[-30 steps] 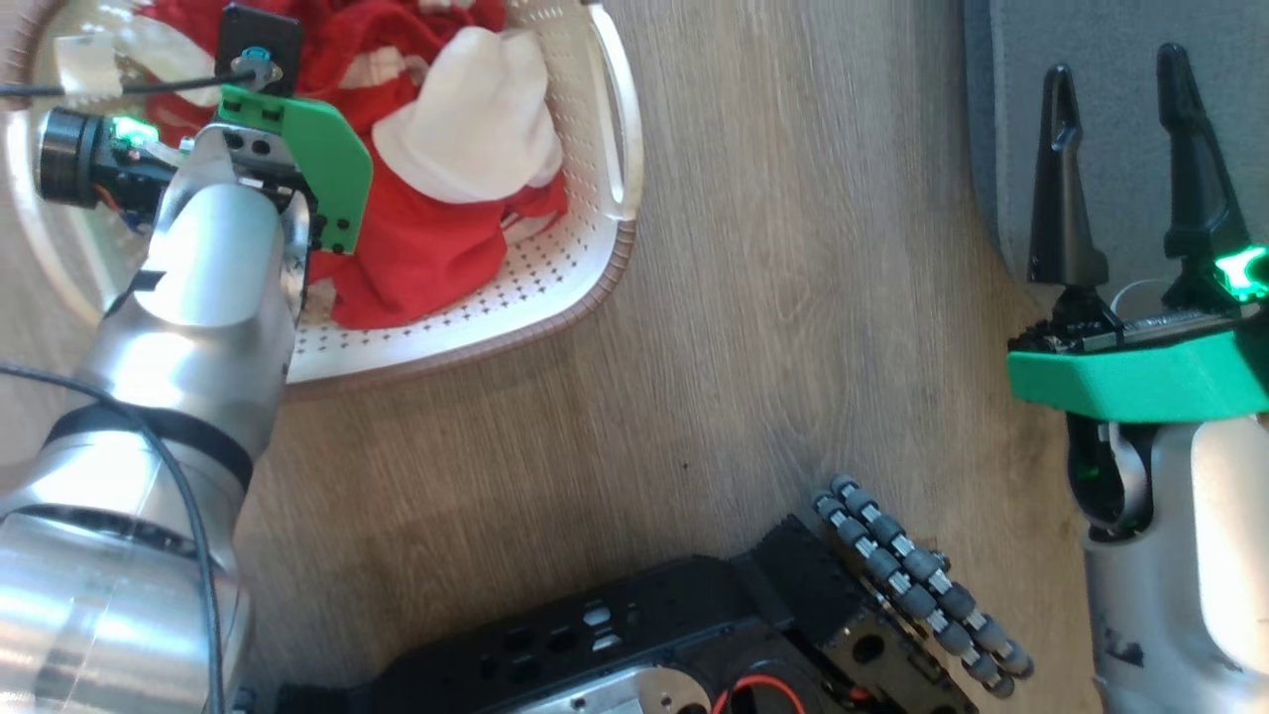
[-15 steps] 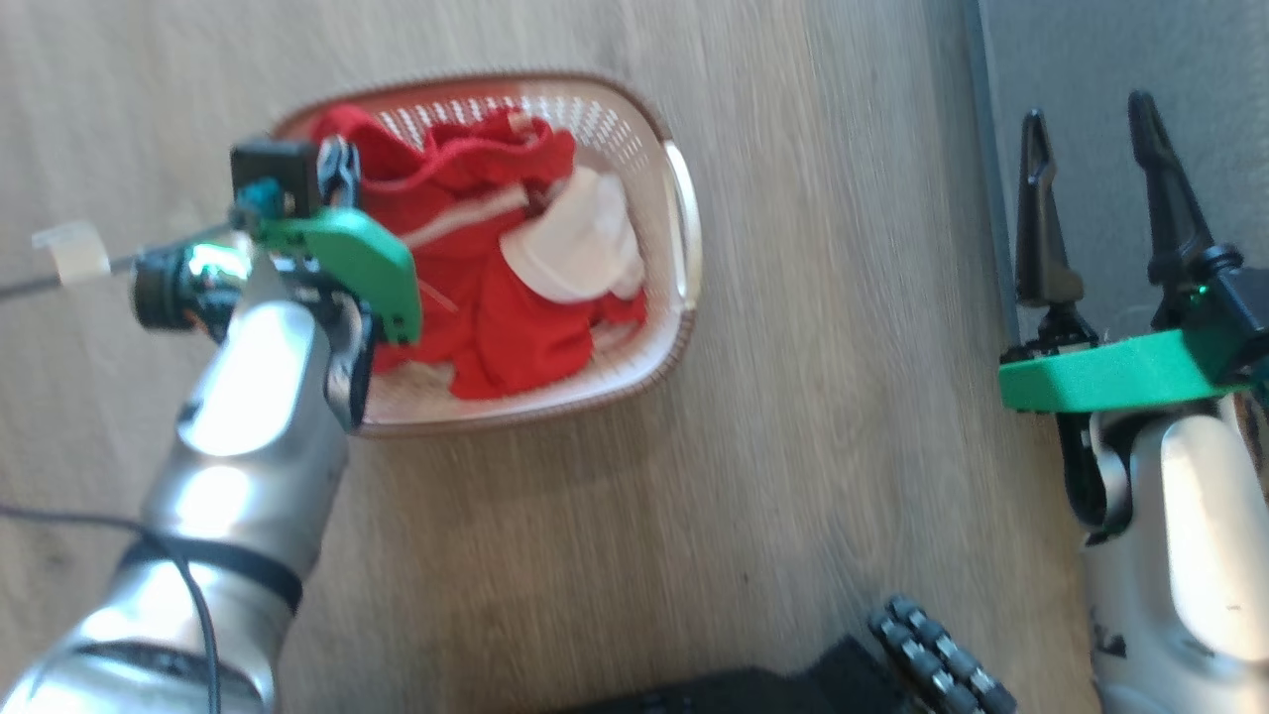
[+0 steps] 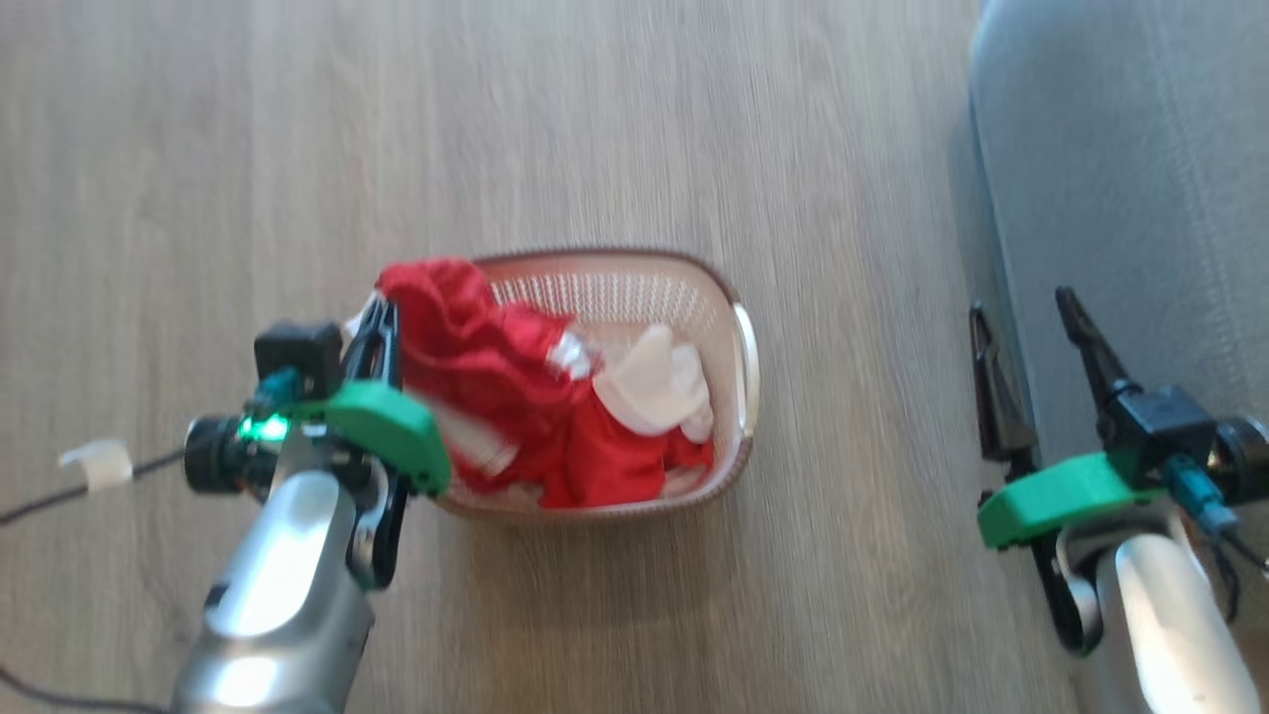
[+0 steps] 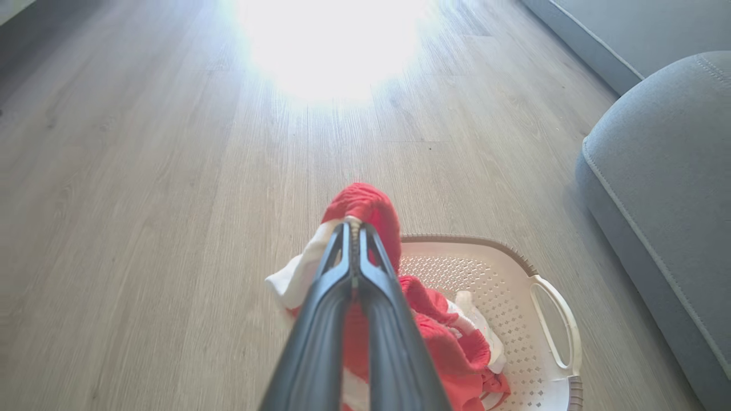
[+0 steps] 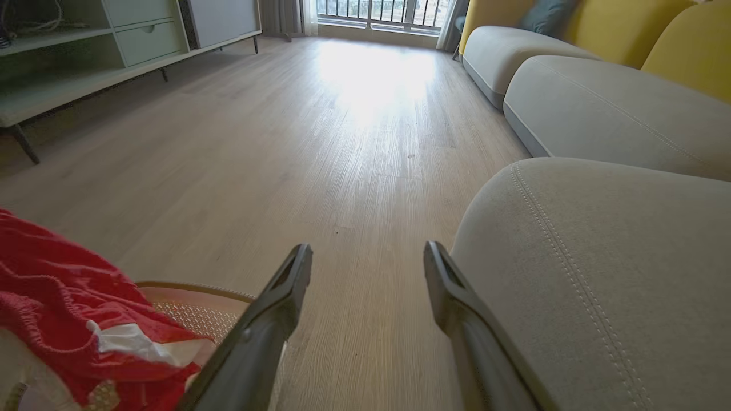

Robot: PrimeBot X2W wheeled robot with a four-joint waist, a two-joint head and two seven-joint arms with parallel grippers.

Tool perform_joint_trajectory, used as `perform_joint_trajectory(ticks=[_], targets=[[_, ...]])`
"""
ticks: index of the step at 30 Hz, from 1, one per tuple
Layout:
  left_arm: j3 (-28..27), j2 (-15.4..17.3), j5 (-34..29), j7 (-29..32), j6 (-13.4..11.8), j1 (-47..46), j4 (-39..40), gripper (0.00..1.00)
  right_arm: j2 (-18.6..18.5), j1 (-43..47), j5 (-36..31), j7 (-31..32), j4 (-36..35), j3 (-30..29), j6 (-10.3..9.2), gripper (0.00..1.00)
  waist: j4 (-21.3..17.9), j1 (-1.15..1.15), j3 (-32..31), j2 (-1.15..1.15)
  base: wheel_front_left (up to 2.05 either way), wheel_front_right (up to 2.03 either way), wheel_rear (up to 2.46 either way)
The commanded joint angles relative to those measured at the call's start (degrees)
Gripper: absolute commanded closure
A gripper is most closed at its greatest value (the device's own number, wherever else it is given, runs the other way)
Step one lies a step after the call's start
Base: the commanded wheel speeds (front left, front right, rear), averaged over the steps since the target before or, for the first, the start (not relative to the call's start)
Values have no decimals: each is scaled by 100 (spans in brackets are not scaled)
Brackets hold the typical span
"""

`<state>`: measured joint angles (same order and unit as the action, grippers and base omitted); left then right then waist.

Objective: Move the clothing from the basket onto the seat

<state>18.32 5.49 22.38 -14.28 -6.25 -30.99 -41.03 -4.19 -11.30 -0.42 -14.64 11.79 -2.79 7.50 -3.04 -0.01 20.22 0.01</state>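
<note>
Holding one end of the clothing (image 3: 496, 367) up at the left end of the basket (image 3: 634, 260), we judge the task barely begun. Our left gripper (image 4: 354, 229) is pinched tight on a bunched red fold with a white cuff beside it. That fold stands above the brown rim while the rest of the fabric trails down from it into the basket. Most of the red heap, with a white patch on top, lies inside, toward the right end near the pale handle (image 3: 749, 367). The basket rests on the wooden floor (image 3: 297, 149), with a strip of bare boards between its right end and the seat (image 3: 1140, 178). In the part of the seat that we can see, no red fabric lies on the grey upholstery, so we count nothing as delivered yet. Our right gripper (image 3: 1022, 303) has its fingers spread wide with nothing between them, and it hangs at the seat's rounded left edge, apart from the basket. What is left, as we judge it, is nearly the whole job: raise the held garment free of the rim, carry it across the boards, let it go on the seat, and fetch whatever lies in the basket then. We cannot tell whether the grip holds one garment or several tangled together
</note>
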Motion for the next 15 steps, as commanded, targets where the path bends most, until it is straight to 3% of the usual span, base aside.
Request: perform_joint_trajectory(ticks=[1,15], targets=[[-219,196,36,-72,-42,134,303,100,-103,128,58,-36,-116,149,-1,0,191,1,-541,-1,0,0,0],[-514,814,121,198,-357,1248,1805,100,-248,598,128,-36,-20,239,-1,0,345,1,-1270,-1,0,0,0]])
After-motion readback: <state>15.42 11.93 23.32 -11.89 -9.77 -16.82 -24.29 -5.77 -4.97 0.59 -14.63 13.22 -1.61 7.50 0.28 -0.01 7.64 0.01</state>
